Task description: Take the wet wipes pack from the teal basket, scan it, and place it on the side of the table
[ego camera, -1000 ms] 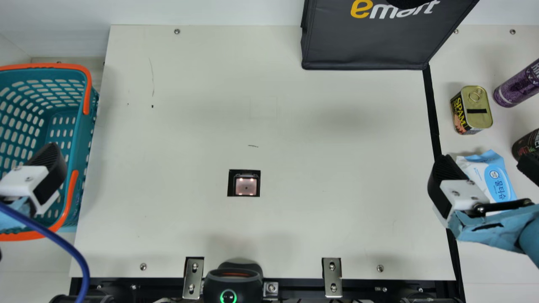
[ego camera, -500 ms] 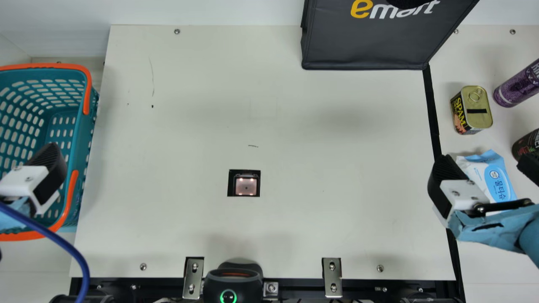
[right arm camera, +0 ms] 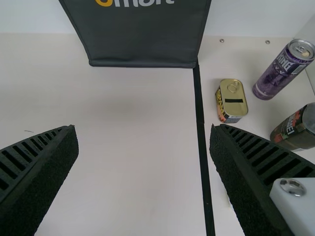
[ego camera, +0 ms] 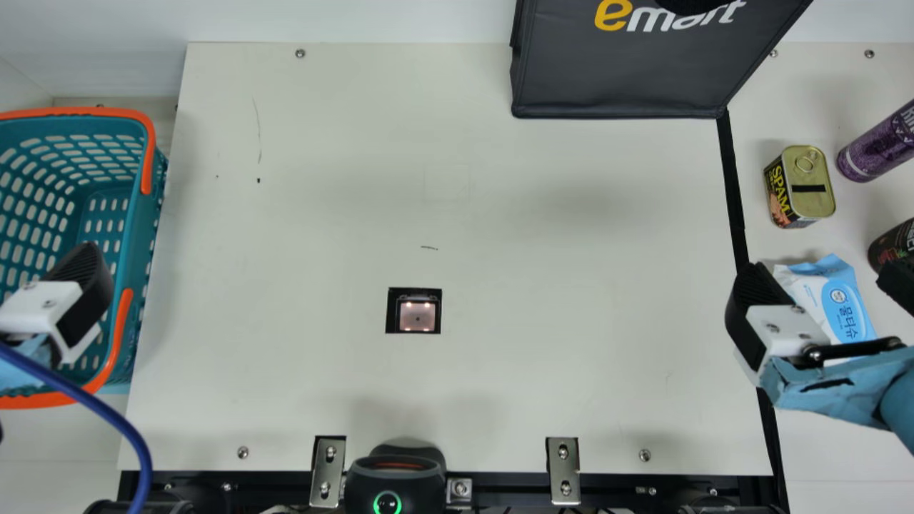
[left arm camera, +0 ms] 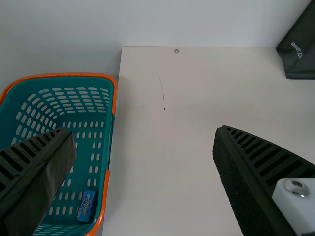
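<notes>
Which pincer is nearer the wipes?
Right. The right pincer is close by the wipes; the left pincer is across the table, by the basket.

Cream counter (ego camera: 321,214) is showing fine scratches and dark specks. Scanner window (ego camera: 417,316) is sitting within it, glowing pinkish. Black bag (ego camera: 614,78) is standing at the far edge. Black strip (ego camera: 732,193) is running down the right part. Beyond it, gold-topped can (ego camera: 812,183), purple can (ego camera: 877,148) and dark can (ego camera: 895,247) are standing; wet wipes pack (ego camera: 842,307) is lying nearer.
</notes>
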`<action>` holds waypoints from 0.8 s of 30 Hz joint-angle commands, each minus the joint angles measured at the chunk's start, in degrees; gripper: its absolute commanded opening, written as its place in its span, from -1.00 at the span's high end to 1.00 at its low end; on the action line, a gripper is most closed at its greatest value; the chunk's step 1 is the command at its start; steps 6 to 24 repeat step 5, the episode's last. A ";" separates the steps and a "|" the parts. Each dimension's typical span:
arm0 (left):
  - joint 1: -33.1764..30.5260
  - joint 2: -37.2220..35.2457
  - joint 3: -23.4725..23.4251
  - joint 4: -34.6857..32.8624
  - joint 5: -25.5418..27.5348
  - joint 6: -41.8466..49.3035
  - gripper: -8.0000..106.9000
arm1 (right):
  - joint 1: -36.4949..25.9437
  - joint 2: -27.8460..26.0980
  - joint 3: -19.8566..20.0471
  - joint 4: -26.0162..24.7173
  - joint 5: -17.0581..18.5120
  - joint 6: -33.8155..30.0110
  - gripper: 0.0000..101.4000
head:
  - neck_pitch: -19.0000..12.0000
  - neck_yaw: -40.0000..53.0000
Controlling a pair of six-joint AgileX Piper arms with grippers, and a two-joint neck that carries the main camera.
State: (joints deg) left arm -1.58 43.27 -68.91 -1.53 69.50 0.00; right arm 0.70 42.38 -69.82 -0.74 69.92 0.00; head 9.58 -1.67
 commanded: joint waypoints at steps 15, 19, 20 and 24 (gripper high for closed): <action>0.00 0.00 0.00 0.00 0.00 0.00 -0.71 | 0.00 0.00 0.00 0.00 0.00 0.00 -0.87 | -1.66 0.09; 0.00 0.00 0.00 0.00 0.00 0.00 -0.71 | 0.00 0.00 0.00 0.00 0.00 0.00 -0.87 | -1.66 0.09; 0.00 0.00 0.00 0.00 0.00 0.00 -0.71 | 0.00 0.00 0.00 0.00 0.00 0.00 -0.87 | -1.66 0.09; 0.00 0.00 0.00 0.00 0.00 0.00 -0.71 | 0.00 0.00 0.00 0.00 0.00 0.00 -0.87 | -1.66 0.09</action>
